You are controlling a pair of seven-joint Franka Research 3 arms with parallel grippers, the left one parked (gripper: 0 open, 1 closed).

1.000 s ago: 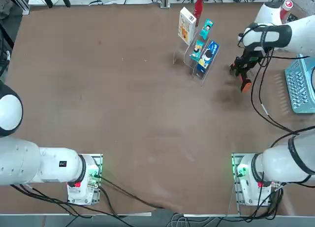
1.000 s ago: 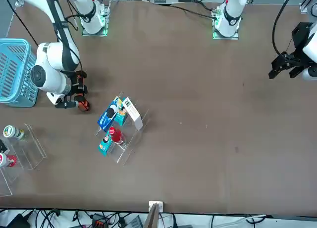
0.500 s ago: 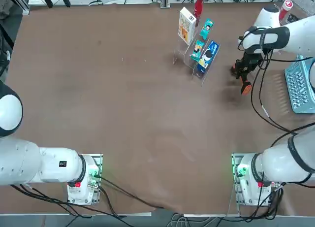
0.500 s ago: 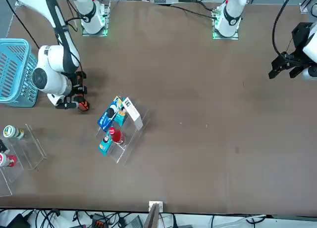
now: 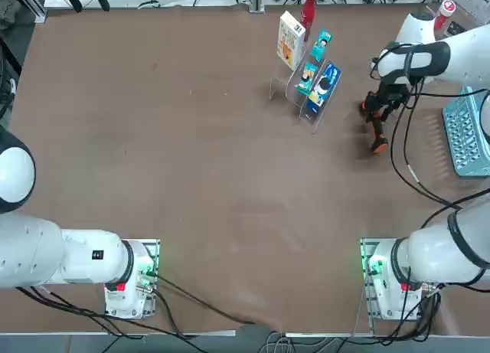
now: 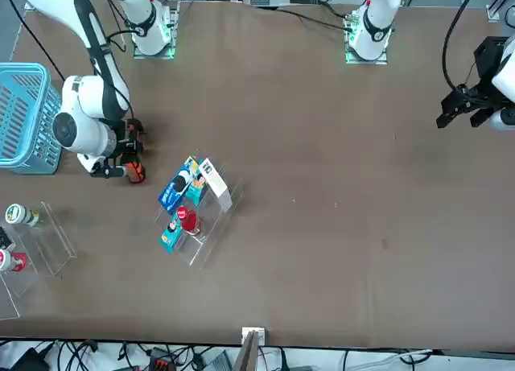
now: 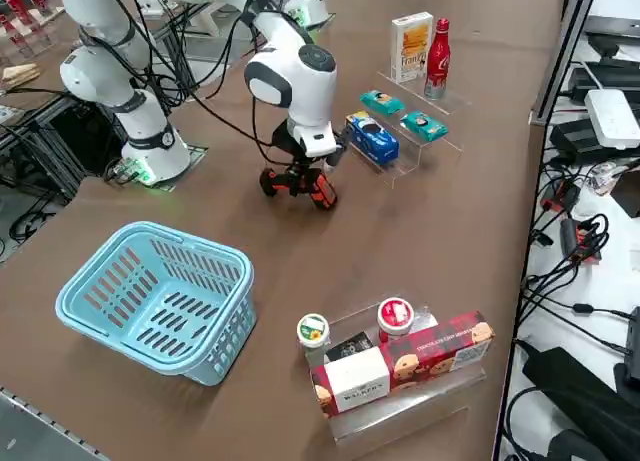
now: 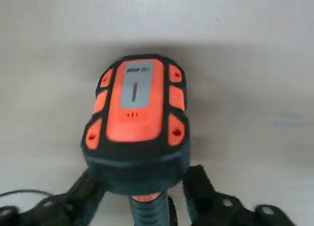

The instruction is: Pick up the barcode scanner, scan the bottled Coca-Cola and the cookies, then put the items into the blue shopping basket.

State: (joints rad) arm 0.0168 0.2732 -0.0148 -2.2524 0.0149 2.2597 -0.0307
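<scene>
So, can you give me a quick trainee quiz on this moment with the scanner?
1. Where is the scanner?
A. In the basket
B. Lying on the table, between the open fingers of the right gripper
C. Lifted high above the snack stand
2. True or false: the red bottle stands right beside the cookie box.
3. Has anything been put in the blue basket yet?

Key: 1 B. 2 True. 3 No, nothing is in it.
</scene>
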